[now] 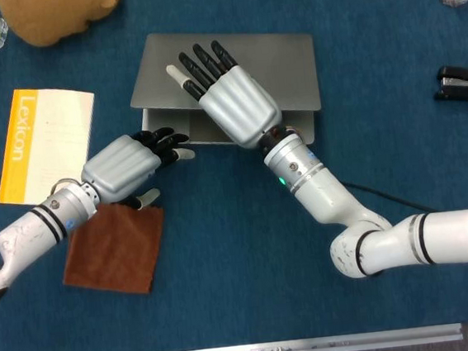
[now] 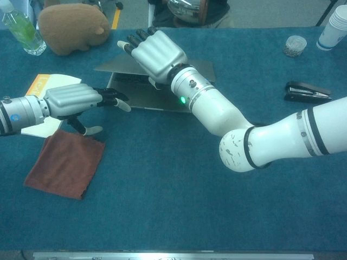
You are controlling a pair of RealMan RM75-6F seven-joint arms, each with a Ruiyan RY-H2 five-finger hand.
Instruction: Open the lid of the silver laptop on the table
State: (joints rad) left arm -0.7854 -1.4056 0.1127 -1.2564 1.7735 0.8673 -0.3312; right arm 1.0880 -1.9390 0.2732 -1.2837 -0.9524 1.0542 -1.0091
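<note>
1. The right hand point(image 1: 235, 105) lies palm-down over the lid point(image 1: 286, 67) of the silver laptop point(image 2: 138, 95), fingers point(image 1: 200, 65) stretched flat and close together toward the lid's far left corner; it grips nothing that shows, though whether the thumb hooks under the front lip cannot be told.

2. The left hand point(image 1: 125, 165) hangs above the table point(image 1: 226, 267) with nothing in it, fingers loosely curved, their tips point(image 1: 168, 140) at the front left corner of the laptop's base, touching it or just short of it; which, the views do not settle.

3. The laptop sits toward the far edge of the table, near its middle, long axis running left to right, hinge on the far side, opening edge facing the robot; the lid stands slightly raised, a dark gap showing along the front in the chest view.

4. The relation that matters, as I judge it: the lid must swing up and away about the far hinge, so the right hand, already on it, is the lifter; the left, at the base's near corner, is placed to pin the base down.
</note>
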